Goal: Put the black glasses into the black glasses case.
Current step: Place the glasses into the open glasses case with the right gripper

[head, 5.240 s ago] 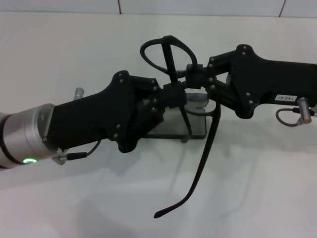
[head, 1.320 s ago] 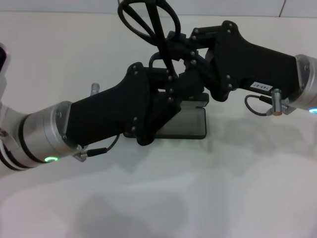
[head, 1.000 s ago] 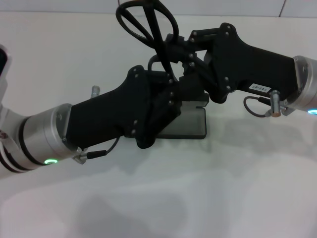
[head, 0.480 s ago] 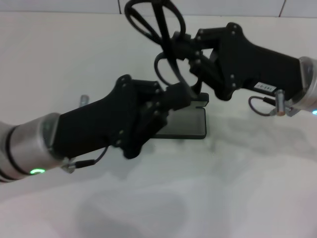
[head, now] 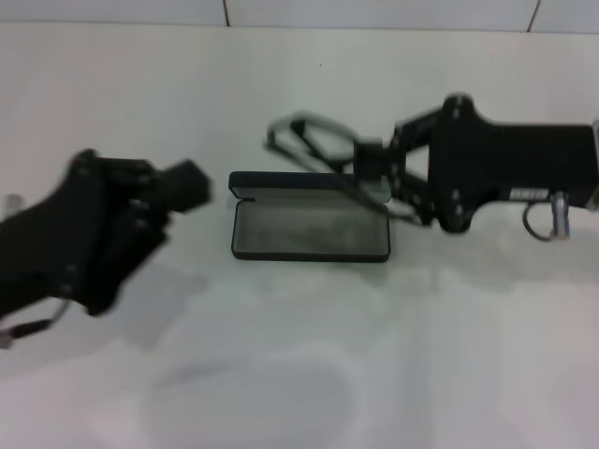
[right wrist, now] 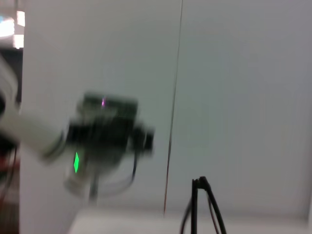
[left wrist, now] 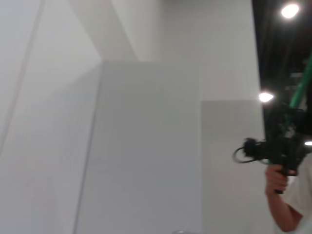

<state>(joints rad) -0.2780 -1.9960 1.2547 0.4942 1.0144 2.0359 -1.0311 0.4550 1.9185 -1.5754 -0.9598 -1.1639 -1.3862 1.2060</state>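
My right gripper (head: 367, 168) clamped the glasses (head: 314, 148) right of centre, above the open case (head: 310, 230). My left gripper (head: 187, 183) sat at left; its fingers I couldn't tell.

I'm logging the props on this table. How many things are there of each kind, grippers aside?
black glasses: 1, held by the right gripper
black glasses case: 1, open on the table
Total: 2

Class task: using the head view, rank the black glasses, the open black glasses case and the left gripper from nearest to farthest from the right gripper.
1. The black glasses, held at the right gripper, over the case's back right edge.
2. The black glasses case, open on the table, just left of it.
3. The left gripper, beyond the case's left end.
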